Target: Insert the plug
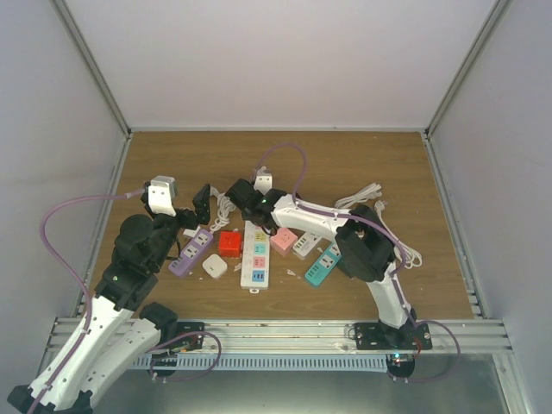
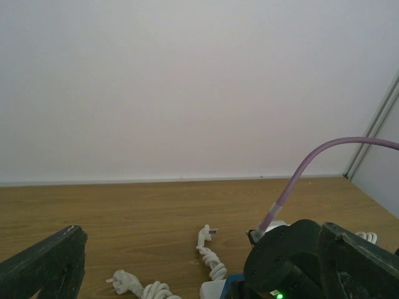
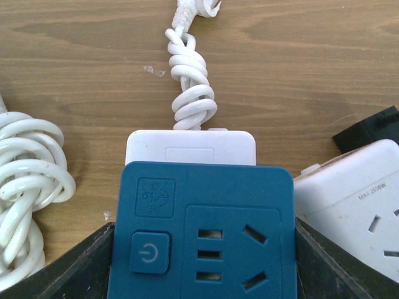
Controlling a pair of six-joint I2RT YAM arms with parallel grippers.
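A blue socket block [image 3: 202,224] with a power button sits on a white base [image 3: 190,146] on the wooden table. My right gripper [image 3: 202,265] is over it, one dark finger against each of its sides. From the base a coiled white cord [image 3: 190,93] leads to a white plug [image 3: 198,7], which lies loose on the table and also shows as the plug [image 2: 207,235] in the left wrist view. In the top view my right gripper [image 1: 248,193] hides the block. My left gripper [image 1: 200,207] hovers wide open just left of it, holding nothing.
Several power strips lie in a cluster: purple [image 1: 191,251], red [image 1: 229,243], a long white one [image 1: 255,254], pink [image 1: 284,239] and teal [image 1: 322,267]. A second white plug [image 2: 121,281] and a cord bundle [image 3: 28,174] lie left of the block. White enclosure walls surround the table.
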